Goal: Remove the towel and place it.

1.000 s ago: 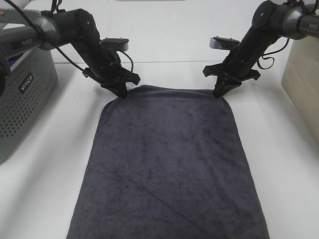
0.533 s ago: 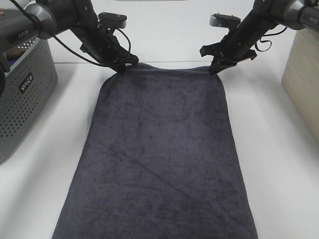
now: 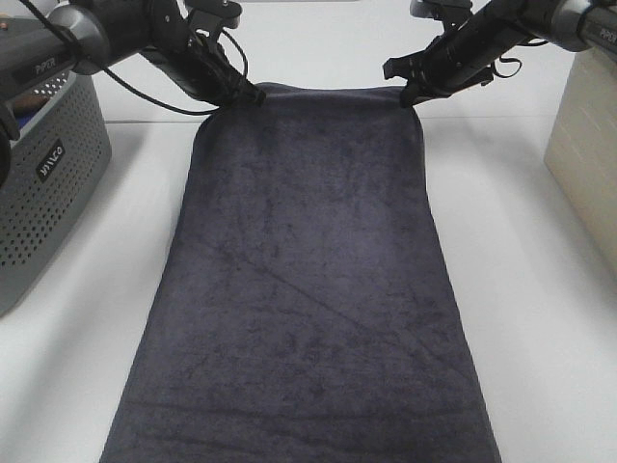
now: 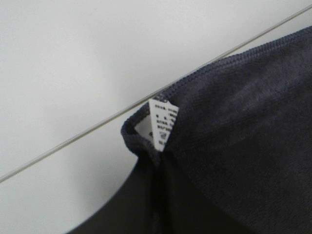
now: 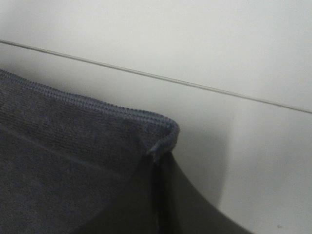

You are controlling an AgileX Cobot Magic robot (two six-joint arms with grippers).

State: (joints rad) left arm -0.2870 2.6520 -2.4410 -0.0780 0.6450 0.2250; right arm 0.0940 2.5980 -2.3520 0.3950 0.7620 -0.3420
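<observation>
Stretching across the white desk point(image 3: 540, 318), the towel point(image 3: 304, 289) is the largest thing in the high view: a long charcoal-grey plush rectangle, spread fairly flat, its near end running out of the frame and its far edge lifted towards the back wall. A faint diagonal crease crosses its middle. To the left of the towel stands a grey perforated basket point(image 3: 43, 193), well apart from the cloth's left edge; to the right of the towel, at the frame's edge, is a pale beige box point(image 3: 586, 154), also apart from it. At the towel's far left corner the left tool point(image 3: 253, 96) is clenched on the cloth, and at the far right corner the right tool point(image 3: 405, 96) is clenched on it likewise, so the far edge hangs taut between them. Seen from the left wrist, a small white printed tag point(image 4: 162, 122) sticks out of the stitched hem at the gripped corner. The right wrist view shows the other hemmed corner folded over at the grip.
</observation>
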